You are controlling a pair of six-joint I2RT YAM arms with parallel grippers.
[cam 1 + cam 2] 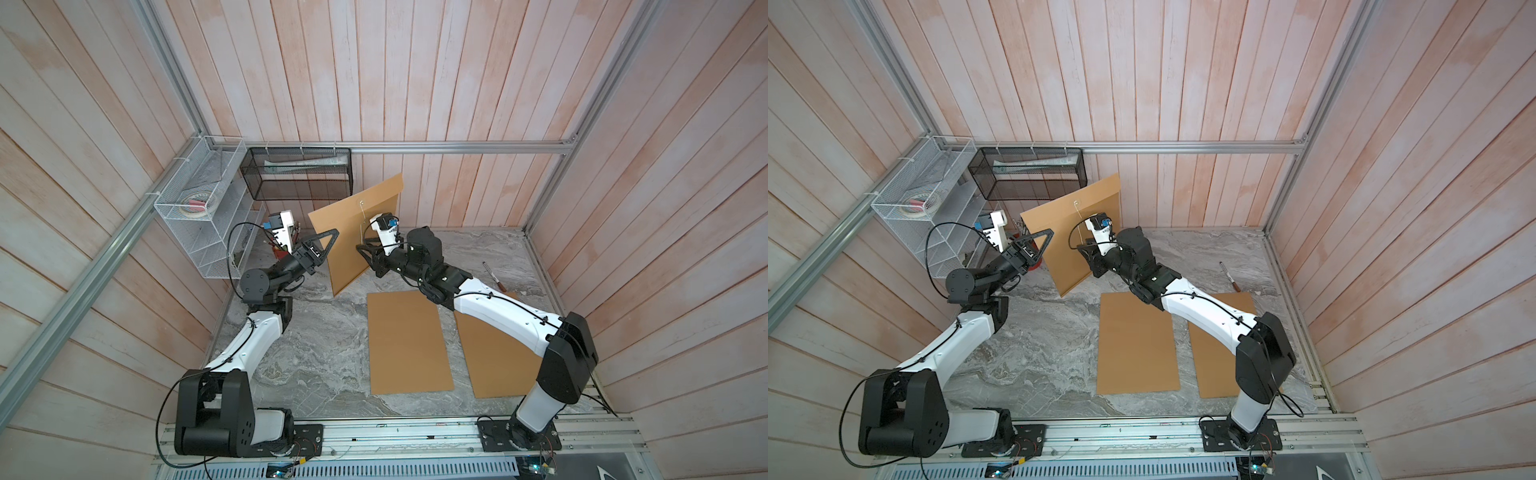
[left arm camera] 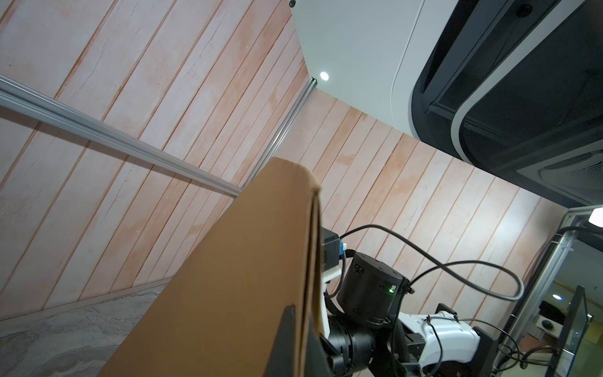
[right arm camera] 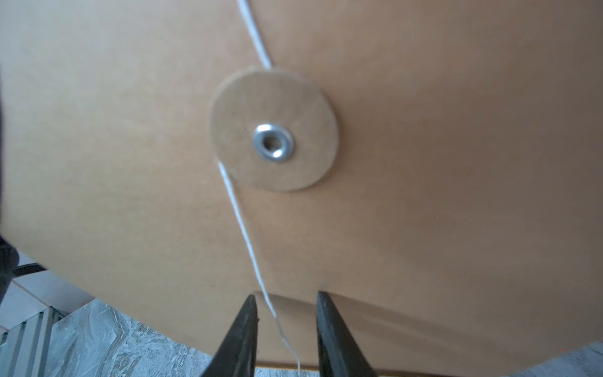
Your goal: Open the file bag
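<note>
File bag held upright at twelve o'clock of the counter (image 1: 316, 357), ready for untying.
The flat brown file bag (image 1: 343, 266) is kept upright, probably so that its closure faces the right arm. The left fingers (image 2: 282, 342) are clamped on its nine o'clock edge to steady it. The right fingers (image 3: 241, 326) are apart before the paper disc (image 3: 274, 130), and the thin white string (image 3: 243, 235) passes between them, ungripped.

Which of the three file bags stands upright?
The rear file bag, gripped by the left gripper; the other two lie flat on the table.
</note>
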